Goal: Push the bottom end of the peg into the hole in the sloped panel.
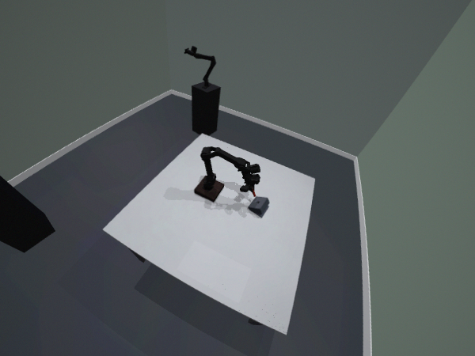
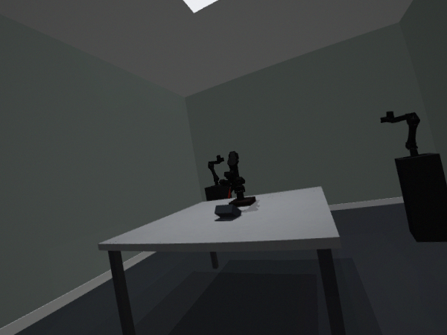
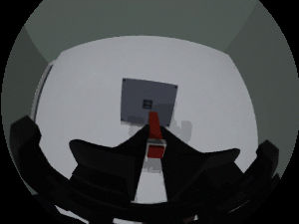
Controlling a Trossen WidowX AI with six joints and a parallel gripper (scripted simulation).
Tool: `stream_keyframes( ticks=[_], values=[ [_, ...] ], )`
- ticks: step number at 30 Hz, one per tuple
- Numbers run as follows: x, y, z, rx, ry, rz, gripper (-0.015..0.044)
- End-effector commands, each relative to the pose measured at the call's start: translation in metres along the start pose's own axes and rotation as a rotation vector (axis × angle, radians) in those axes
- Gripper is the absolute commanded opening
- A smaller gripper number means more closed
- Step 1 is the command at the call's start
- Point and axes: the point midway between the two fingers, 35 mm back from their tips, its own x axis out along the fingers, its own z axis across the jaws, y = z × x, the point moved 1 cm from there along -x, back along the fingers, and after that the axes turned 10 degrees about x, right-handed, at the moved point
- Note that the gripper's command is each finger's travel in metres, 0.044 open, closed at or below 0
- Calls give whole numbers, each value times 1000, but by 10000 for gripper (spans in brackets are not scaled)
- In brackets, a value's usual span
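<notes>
Sloped panel [image 1: 263, 206] [image 2: 224, 211] [image 3: 135, 97] stands nr hand [image 1: 252, 186] [image 2: 229, 188] [image 3: 153, 128]; gap btwn peg tip & hole.

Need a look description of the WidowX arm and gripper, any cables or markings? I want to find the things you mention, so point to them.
Arm [image 1: 227, 157] [image 2: 233, 165]: black, slim jointed links, chunky joints. Gripper [image 1: 252, 190] [image 3: 153, 128]: black too, broad angular fingers tapering inward. No sleeve visible; cables or markings can't be made out.

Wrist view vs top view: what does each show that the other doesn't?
Wrist only: the square outline of the hole and dark dots at corners of the panel's face.
Top only: the working arm's brown base plate, and another arm on a tall black pedestal.
Both: the sloped panel on the white table, and the red peg held in the gripper, outside the hole.
</notes>
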Motion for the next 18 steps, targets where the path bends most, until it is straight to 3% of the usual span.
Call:
stream_keyframes(
  ticks=[1,18],
  values=[
    [10,2,2,1,2,1,0],
    [37,5,8,4,-16,-16,0]
  ],
)
